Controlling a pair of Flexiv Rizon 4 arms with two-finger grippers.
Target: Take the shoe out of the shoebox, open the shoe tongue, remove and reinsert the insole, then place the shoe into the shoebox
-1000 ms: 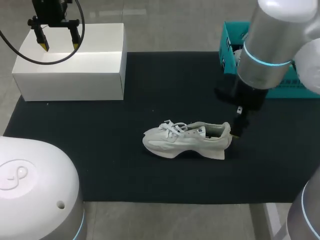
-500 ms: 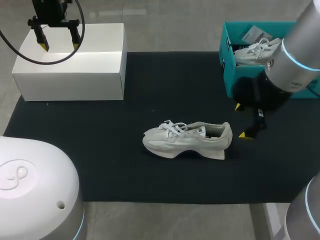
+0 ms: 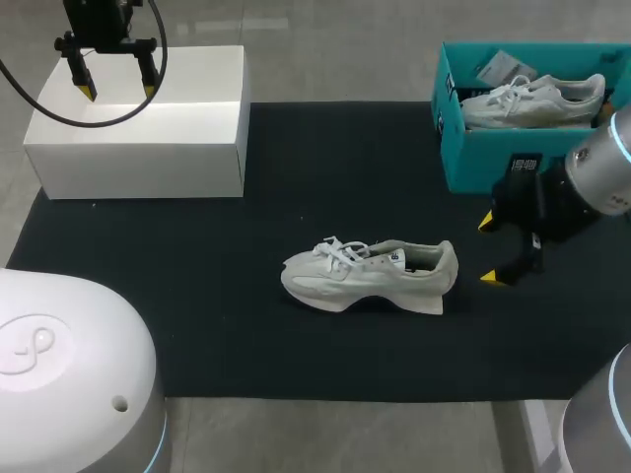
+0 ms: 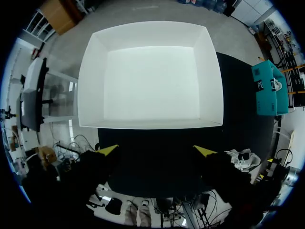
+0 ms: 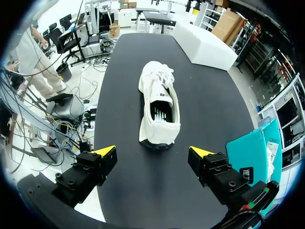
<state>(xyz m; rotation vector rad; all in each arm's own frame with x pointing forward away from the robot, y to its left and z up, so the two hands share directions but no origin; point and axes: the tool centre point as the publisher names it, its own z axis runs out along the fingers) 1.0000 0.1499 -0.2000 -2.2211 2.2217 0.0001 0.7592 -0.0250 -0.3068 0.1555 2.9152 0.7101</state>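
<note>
Head view: the shoe (image 3: 370, 276) lies on its sole mid-mat (image 3: 246, 325) on the tabletop, with bare mat all round it. The teal shoebox (image 3: 473, 163) sits at the far right edge and holds a second shoe (image 3: 532, 101). The right gripper (image 3: 488, 251) is near the heel, apart from it, jaws wide and empty. The left gripper (image 3: 117, 92) hangs over the white box (image 3: 138, 123), jaws wide and empty.

Left wrist view: the left gripper (image 4: 157, 150) spreads wide near the white box (image 4: 152, 81), touching nothing.

Right wrist view: the shoe (image 5: 159, 107) lies ahead of the right gripper (image 5: 153, 152), heel nearest. The jaws are wider than the shoe and clear of it.
</note>
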